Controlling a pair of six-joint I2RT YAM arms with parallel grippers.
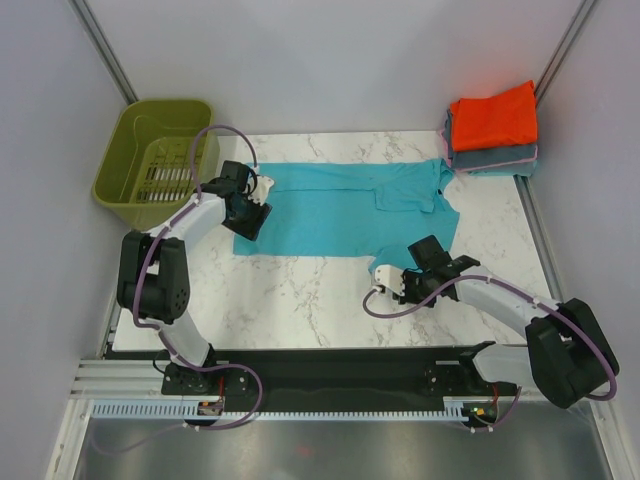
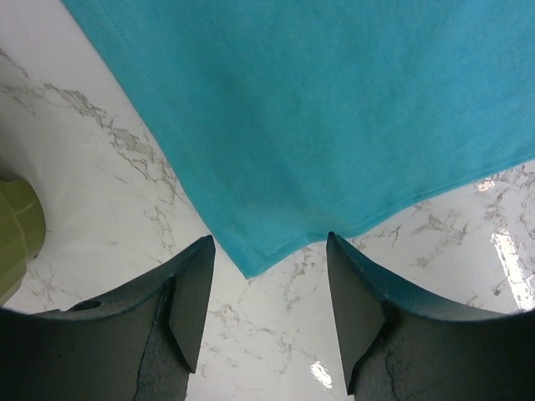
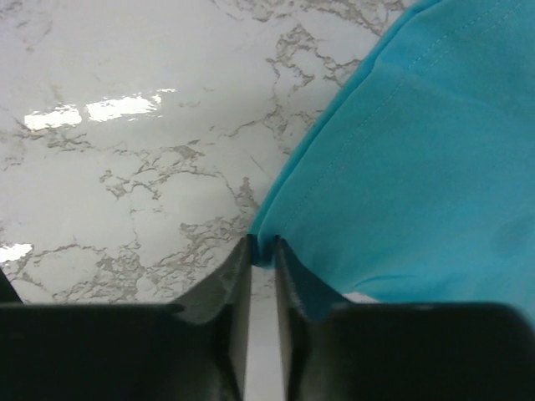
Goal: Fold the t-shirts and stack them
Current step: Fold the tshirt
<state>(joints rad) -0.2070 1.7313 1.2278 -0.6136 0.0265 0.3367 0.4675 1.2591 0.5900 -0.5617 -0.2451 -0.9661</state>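
Note:
A teal t-shirt (image 1: 330, 210) lies on the marble table (image 1: 300, 295) with its far side folded over, collar toward the right. My left gripper (image 1: 248, 212) hovers open over the shirt's left near corner; in the left wrist view that teal corner (image 2: 251, 263) points into the gap between the two fingers (image 2: 269, 242), touching neither. My right gripper (image 1: 392, 280) is at the near sleeve, and its jaws (image 3: 263, 246) stand narrowly together, pinching the edge of the teal cloth (image 3: 435, 184). A folded orange-red shirt (image 1: 493, 115) rests on a folded grey-blue one (image 1: 495, 160) at the back right corner.
An olive-green plastic basket (image 1: 150, 150) stands on the table's back left corner, close to the left arm; its rim (image 2: 17, 225) shows in the left wrist view. Grey walls enclose the back and sides.

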